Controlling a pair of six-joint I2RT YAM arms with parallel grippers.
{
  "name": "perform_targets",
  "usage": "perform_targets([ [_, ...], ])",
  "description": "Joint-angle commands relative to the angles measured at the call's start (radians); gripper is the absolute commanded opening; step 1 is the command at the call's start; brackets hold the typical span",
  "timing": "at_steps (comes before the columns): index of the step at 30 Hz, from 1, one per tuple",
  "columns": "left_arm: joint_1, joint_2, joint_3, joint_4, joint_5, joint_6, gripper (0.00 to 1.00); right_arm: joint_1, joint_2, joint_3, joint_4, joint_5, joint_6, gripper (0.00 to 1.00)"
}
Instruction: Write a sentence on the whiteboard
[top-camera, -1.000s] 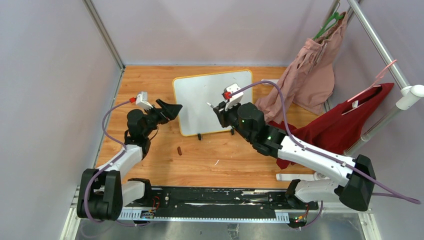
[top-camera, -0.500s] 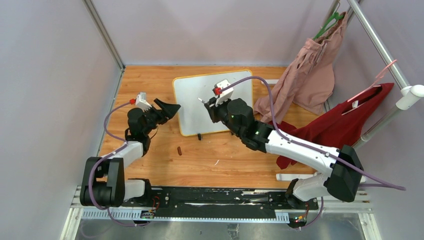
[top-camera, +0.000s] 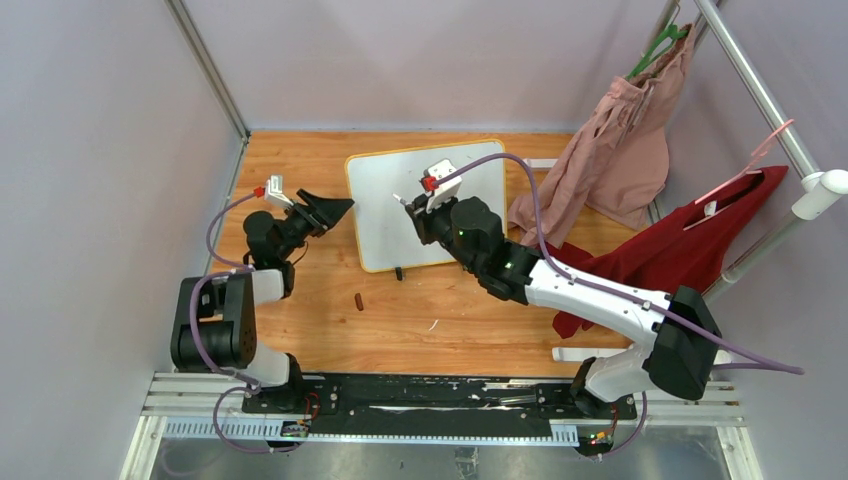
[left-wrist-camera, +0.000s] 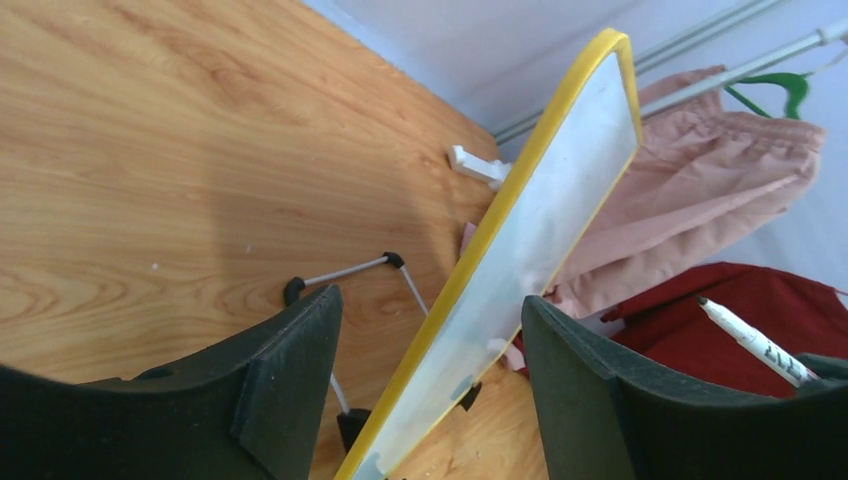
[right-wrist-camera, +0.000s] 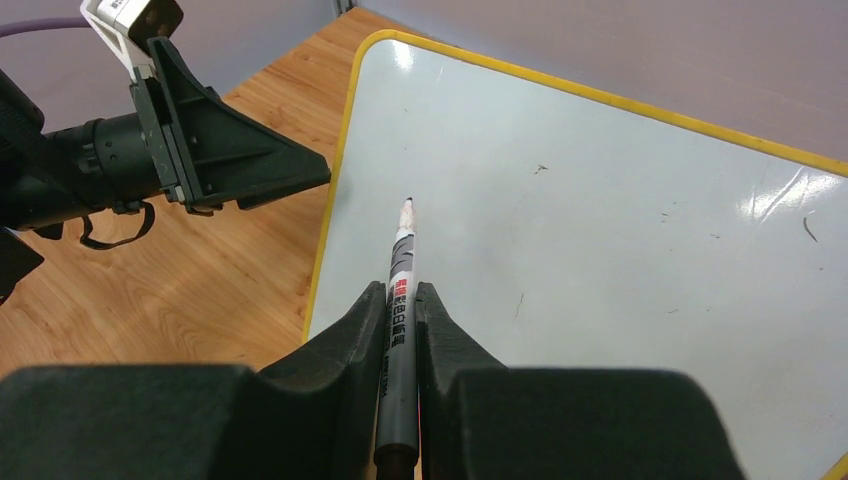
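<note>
Right gripper (right-wrist-camera: 400, 295) clamps a marker (right-wrist-camera: 403, 252), tip aimed at the whiteboard (top-camera: 385, 200), ready to write. Left gripper (left-wrist-camera: 430, 303) stands wide astride its left edge, likely to steady it.

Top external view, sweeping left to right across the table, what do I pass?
left gripper → whiteboard → pink garment → red garment
</note>
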Motion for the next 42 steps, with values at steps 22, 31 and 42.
perform_targets([
  [22,0.012,0.255,0.017,0.489,0.139,-0.208,0.46,0.01,0.052,0.063,0.081,-0.012,-0.017,0.0],
  [31,0.01,0.275,0.016,0.435,0.133,-0.158,0.41,0.01,0.072,0.081,0.08,-0.024,-0.016,0.0],
  [42,0.001,0.272,0.017,0.374,0.129,-0.116,0.25,0.01,0.117,0.109,0.079,0.002,-0.018,0.0],
])
